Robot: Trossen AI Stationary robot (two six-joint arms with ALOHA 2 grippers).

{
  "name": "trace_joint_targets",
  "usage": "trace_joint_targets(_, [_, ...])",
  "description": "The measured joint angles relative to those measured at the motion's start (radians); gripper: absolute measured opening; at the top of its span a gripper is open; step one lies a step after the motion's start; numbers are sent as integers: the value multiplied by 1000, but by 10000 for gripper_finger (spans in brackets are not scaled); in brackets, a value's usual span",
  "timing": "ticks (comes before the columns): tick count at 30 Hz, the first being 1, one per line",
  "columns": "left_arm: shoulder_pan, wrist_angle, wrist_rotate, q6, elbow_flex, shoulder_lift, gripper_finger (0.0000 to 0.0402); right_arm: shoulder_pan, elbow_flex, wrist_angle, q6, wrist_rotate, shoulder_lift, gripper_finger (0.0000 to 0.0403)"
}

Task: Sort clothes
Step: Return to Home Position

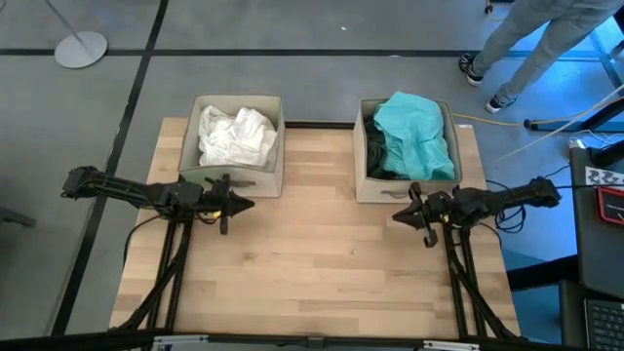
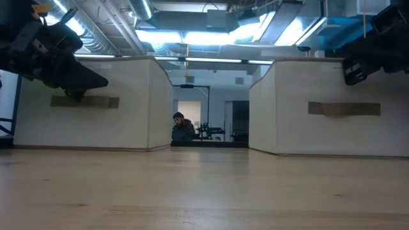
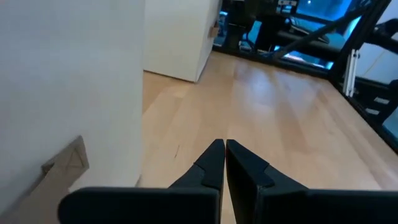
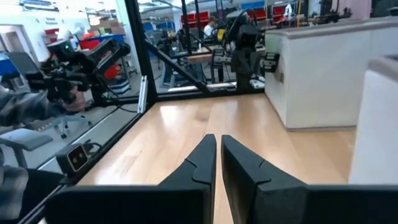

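— Starting at the left: what is the left gripper (image 1: 246, 205) doing?

— It hangs over the wooden table (image 1: 322, 273), just in front of the left fabric bin (image 1: 193, 132). The left wrist view shows its fingers pressed together with nothing between them.

— And that bin?

— It holds a crumpled heap of white clothes (image 1: 234, 136), all inside the walls.

— The right side?

— The right fabric bin (image 1: 380, 190) holds a teal garment (image 1: 414, 132) lying on top, with a dark garment (image 1: 376, 156) tucked against the wall nearest the other bin. The right gripper (image 1: 400, 215) is just in front of that bin, above the boards. Its fingers are closed to a thin slit and grip nothing.

— So how much sorting is left?

— None that I can see. No garment lies on the table and neither pincer carries one: lights sit in one bin, coloureds in the other. I judge the job done apart from parking the arms.

— What can't you make out?

— Whether the dark piece is grey or green. No plaid shows in the bins, and whatever lies under the teal layer is covered. The low view shows only the bins' outer walls, not their contents. A person (image 1: 526, 49) beyond the table's far right corner is cut off above the legs.
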Motion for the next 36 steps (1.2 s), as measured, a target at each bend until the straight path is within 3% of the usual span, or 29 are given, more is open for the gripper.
trace_joint_targets(7, [9,-12,0,106,0,-41,3,2,-1,-49,-2,31,-69,28])
trace_joint_targets(11, [26,-63,2,129,0,-121,1,2,-2,-51,80,26,-64,28])
trace_joint_targets(23, [90,-63,4,203,0,-334,4,2,-2,-50,85,26,-62,28])
trace_joint_targets(36, [91,-61,-1,209,0,-334,6,2,-2,-50,86,26,-62,28])
